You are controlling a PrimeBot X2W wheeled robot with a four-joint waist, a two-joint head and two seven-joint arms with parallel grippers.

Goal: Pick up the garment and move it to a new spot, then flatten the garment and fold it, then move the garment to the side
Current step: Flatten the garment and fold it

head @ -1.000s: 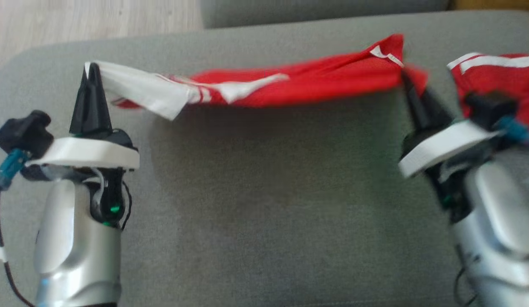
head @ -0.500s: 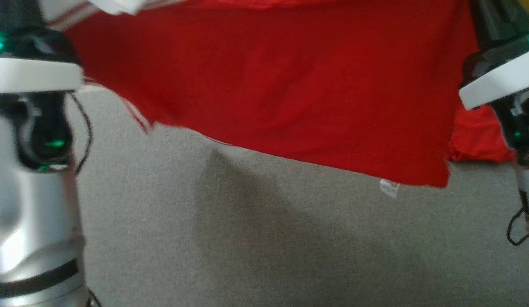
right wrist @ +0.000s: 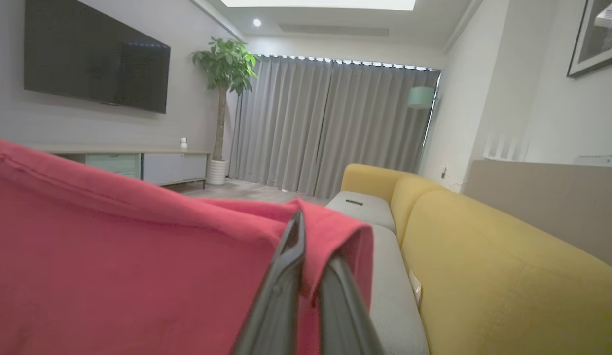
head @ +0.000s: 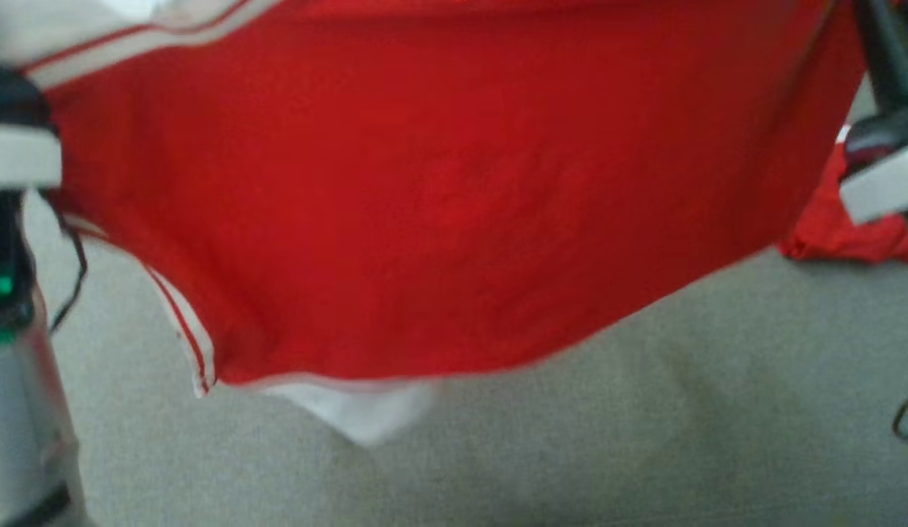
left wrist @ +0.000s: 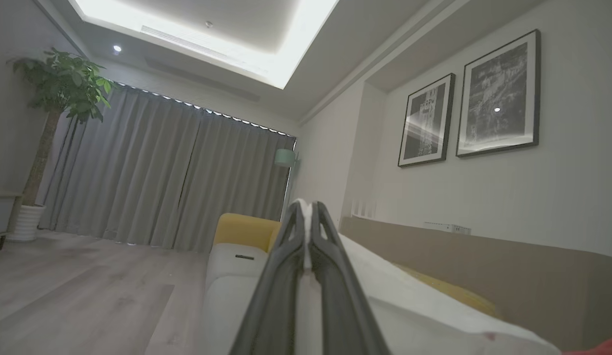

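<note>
- Room: pale walls, grey floor-length curtains point(right wrist: 330, 128), a wood-plank floor point(left wrist: 79, 286) and a lit ceiling recess.
- Grey woven upholstered surface point(head: 644, 410): lies beneath the hanging cloth in the head view.
- Red fabric garment with white striped trim point(head: 439, 190): hangs spread between both grippers over the grey surface, hem sagging, a white panel lowest.
- Yellow upholstered sofa point(right wrist: 483, 256): stands along the wall.
- Black wall-mounted television point(right wrist: 93, 74): near a potted green plant point(right wrist: 224, 69), which is beside the curtains.
- Two black-framed monochrome pictures point(left wrist: 498, 93): on the wall.
- Small red cloth heap point(head: 841, 234): on the surface, right side.
- Left gripper point(left wrist: 306, 212): fingers pressed together on the garment's white edge.
- Right gripper point(right wrist: 313, 241): pinches a red corner.
</note>
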